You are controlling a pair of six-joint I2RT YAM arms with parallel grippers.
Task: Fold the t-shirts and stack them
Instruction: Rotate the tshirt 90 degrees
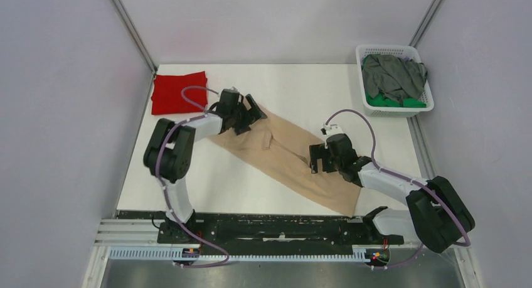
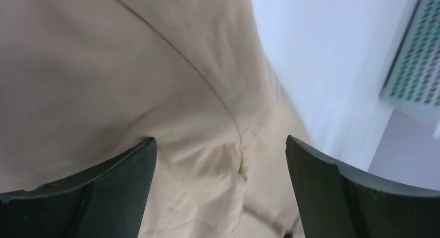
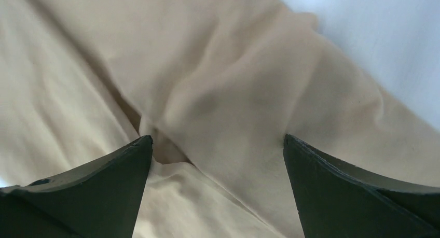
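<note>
At far-left back corner of white table top [image 1: 301, 87]: bright red cotton t-shirt [image 1: 179, 92], folded to a flat rectangle, lying alone with nothing on top. Judged: one shirt done, base of the stack

Next right: left gripper [image 1: 251, 117], jaws spread wide and empty, low over the upper-left end of the large beige cotton t-shirt [image 1: 282, 161]. Left wrist view: both dark fingers frame tan cloth with a seam running between them, and no cloth is pinched. Whether the tips touch the fabric cannot be told

Centre: beige shirt lies as a long narrow band on a diagonal, from beside the left gripper down towards the near-right table edge, with a raised crease about midway. Looks folded lengthwise only, and its upper-left end sits close to the red shirt

Right of centre: right gripper [image 1: 315, 159], jaws likewise wide with nothing held, above the band near its middle, on the right-hand edge. Right wrist view: rumpled tan cloth fills the gap between the fingers, no grip on it

Far-right back corner: white plastic lattice basket [image 1: 386, 48] holding a crumpled dark grey t-shirt [image 1: 394, 74] over a green t-shirt [image 1: 392, 101], both unfolded

Progress, as judged: one of four shirts finished, the beige one part-way, two not started. Left to do: crosswise folds on the beige band, transfer onto the red shirt, then the basket pair
</note>
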